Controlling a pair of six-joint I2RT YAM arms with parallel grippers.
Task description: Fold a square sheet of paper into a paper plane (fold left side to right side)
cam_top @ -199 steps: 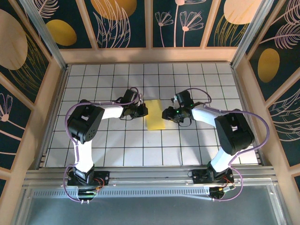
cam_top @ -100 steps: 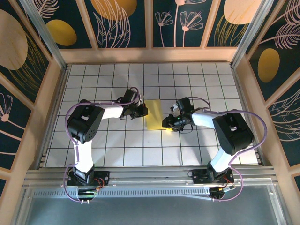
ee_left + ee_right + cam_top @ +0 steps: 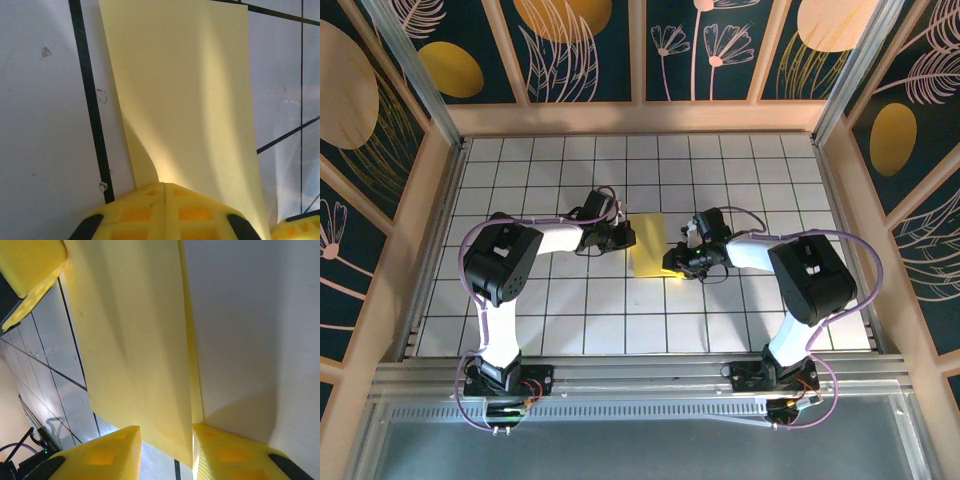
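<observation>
The square sheet of paper (image 3: 650,245) lies folded in half as a narrow yellow rectangle in the middle of the tiled table. My left gripper (image 3: 626,237) is at the sheet's left edge. In the left wrist view the paper (image 3: 185,95) stretches away from the left gripper (image 3: 165,186), whose jaws are shut with their tips down on the paper's near edge. My right gripper (image 3: 671,262) is at the sheet's lower right corner. In the right wrist view the right gripper (image 3: 167,442) is open, and its yellow fingers (image 3: 105,455) straddle the corner of the folded paper (image 3: 135,350).
The white table (image 3: 560,320) has black grid lines. Wooden rails and dark painted panels (image 3: 420,230) wall it in on three sides. A metal rail (image 3: 640,385) runs along the near edge by the arm bases. A left finger (image 3: 30,262) shows in the right wrist view's corner.
My right gripper has moved toward the near edge and slightly left, down to the paper's lower right corner, and its jaws have narrowed a little. The left arm and the paper have stayed put.
</observation>
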